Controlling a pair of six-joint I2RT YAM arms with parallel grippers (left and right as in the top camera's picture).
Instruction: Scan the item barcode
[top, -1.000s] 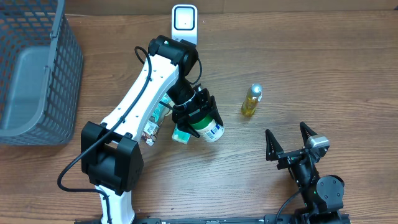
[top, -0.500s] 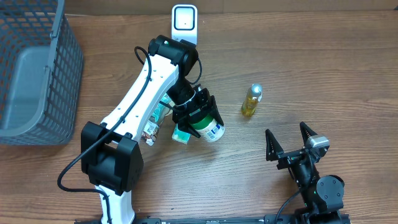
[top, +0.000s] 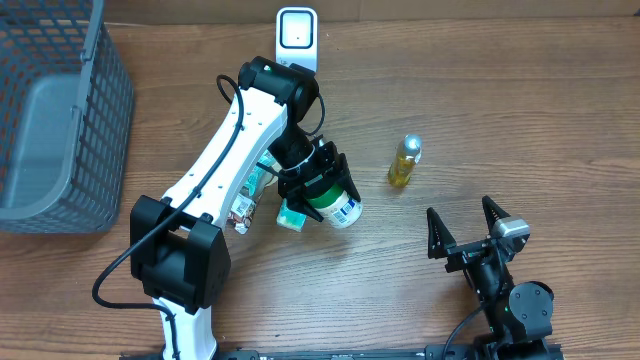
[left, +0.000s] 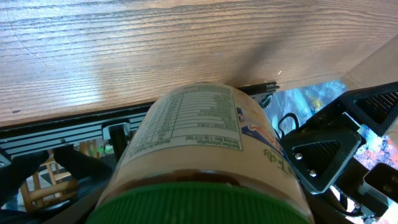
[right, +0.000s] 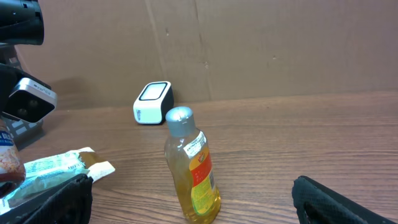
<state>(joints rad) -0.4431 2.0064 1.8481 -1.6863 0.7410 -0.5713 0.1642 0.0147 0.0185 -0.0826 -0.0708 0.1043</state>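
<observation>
The left gripper (top: 320, 187) clamped a green-lidded jar (top: 338, 205) by its sides near the middle of the wood-grain table (top: 520, 110). The white, rounded barcode scanner (top: 297, 35) stood at the far edge, and the arm's own black joint sat between it and the jar. Crinkled snack packets (top: 246, 203) and a small teal carton (top: 292, 216) lay just beside the jar, partly under the arm. A slim bottle of yellow liquid (top: 405, 162) with a silver cap stood upright to the right, well apart. A grey mesh basket (top: 105, 120) filled the left corner. The right gripper (top: 466, 230) rested near the front edge, its fingers spread and holding nothing.

Only the left wrist camera showed the jar's ribbed lid and printed nutrition panel close up. Only the right wrist camera showed the cardboard wall (right: 280, 43) behind the scanner.
</observation>
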